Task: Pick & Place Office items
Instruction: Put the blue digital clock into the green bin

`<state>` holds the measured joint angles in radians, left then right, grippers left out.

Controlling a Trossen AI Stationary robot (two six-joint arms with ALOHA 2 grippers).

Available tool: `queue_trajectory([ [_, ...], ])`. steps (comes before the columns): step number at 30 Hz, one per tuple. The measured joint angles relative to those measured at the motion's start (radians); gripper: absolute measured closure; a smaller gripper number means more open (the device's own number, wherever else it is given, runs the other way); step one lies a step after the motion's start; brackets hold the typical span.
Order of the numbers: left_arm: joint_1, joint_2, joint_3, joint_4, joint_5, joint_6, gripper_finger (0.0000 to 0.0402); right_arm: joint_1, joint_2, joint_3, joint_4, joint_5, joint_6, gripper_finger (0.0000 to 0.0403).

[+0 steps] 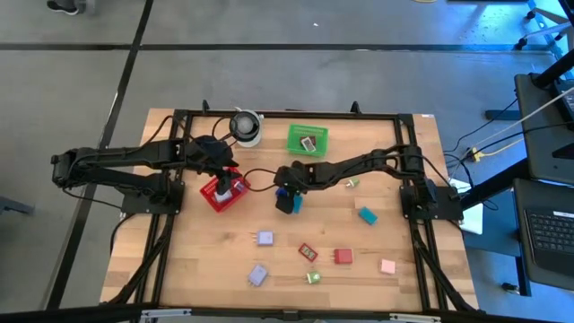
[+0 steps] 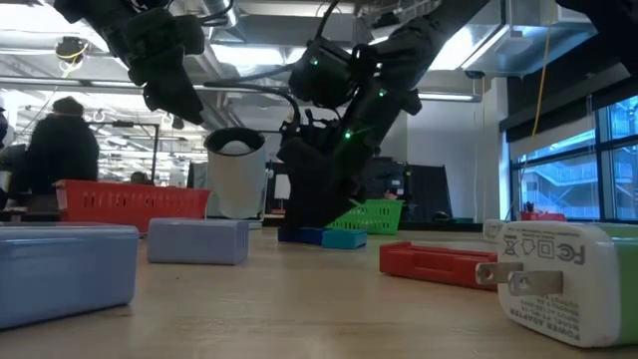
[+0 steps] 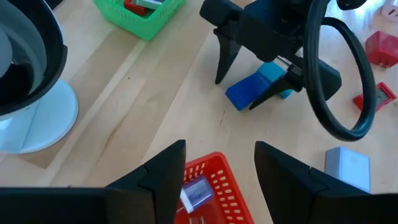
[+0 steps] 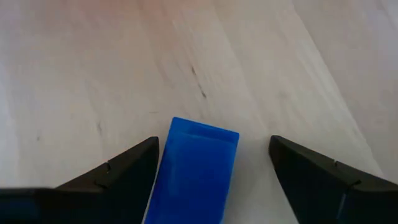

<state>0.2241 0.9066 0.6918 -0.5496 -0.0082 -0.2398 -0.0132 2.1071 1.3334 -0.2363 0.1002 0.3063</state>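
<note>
Two dark, near-black jointed arms. Left gripper (image 3: 217,177): matte black wedge-shaped fingers (image 3: 160,175). Right gripper (image 4: 214,171): same tapered black fingers (image 4: 118,174). Black cable loop (image 3: 336,81) along right wrist. Small green indicator lights (image 2: 347,133) on housing.

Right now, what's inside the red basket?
The left hand hangs open right above the red basket. Inside lies a small lavender-grey block. The hand's fingers cover part of the basket, so anything else in there is hidden.
</note>
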Motion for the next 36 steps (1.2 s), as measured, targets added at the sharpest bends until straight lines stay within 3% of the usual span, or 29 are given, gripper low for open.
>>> queue_trajectory([
  [12, 0.000, 0.000, 0.000, -0.001, -0.002, 0.018, 0.0226, -0.002, 0.000, 0.001, -0.011, 0.007, 0.108, 0.0250],
  [24, 0.000, 0.000, 0.000, -0.001, -0.004, 0.018, 0.0231, -0.023, -0.034, -0.004, -0.029, -0.022, 0.210, 0.0250],
  [31, 0.000, 0.000, 0.000, 0.000, -0.006, 0.018, 0.0233, -0.093, -0.213, -0.003, 0.025, 0.134, 0.227, 0.0250],
  [36, 0.000, 0.000, 0.000, 0.004, -0.053, 0.018, 0.0233, -0.127, -0.348, 0.000, 0.191, 0.212, 0.124, 0.0250],
])
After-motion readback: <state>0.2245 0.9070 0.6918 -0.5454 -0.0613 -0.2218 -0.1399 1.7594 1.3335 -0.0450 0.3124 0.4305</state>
